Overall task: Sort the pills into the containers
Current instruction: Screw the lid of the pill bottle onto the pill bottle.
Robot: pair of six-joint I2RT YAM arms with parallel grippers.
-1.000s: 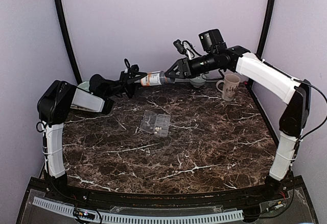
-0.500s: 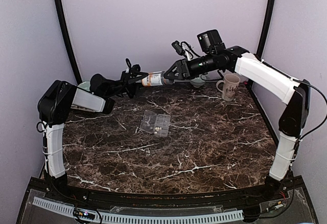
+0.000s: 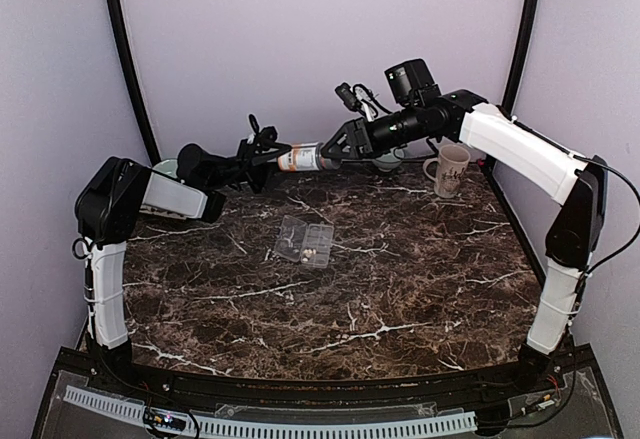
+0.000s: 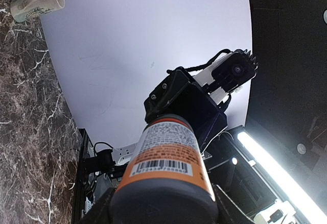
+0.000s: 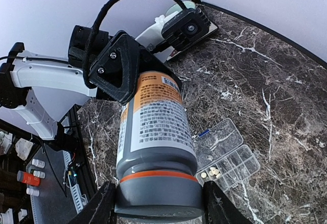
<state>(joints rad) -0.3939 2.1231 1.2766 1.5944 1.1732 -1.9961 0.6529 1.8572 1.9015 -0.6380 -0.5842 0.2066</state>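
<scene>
Presently, at the bottle-opening step, by judgement. Finds a dark marble table (image 3: 400,289) below, with both arms raised over its far half and meeting in mid-air. Notes a clear organizer box (image 3: 303,241) lying near the table's middle, lid swung open, well apart from either arm. Notes a cream mug (image 3: 448,170) upright at the far right corner, untouched. Records a white-and-orange-labelled bottle (image 3: 295,157) held roughly level above the table, between the two arms. Shows the left gripper (image 3: 272,155) clamped on the bottle's base end, jaws closed against its sides. Shows the right gripper (image 3: 330,148) clamped round the grey cap (image 5: 158,193), jaws pressed to it on both sides. Confirms the cap seated on the bottle, no gap visible. Spots a few pills (image 5: 210,173) lying together in one compartment of the organizer box; cannot tell what remains inside the bottle. Calls next, in all likelihood, for twisting the cap off against the left hold, then carrying the bottle down over an unfilled compartment and tipping gently. Risks scattering pills if tilted too far.
</scene>
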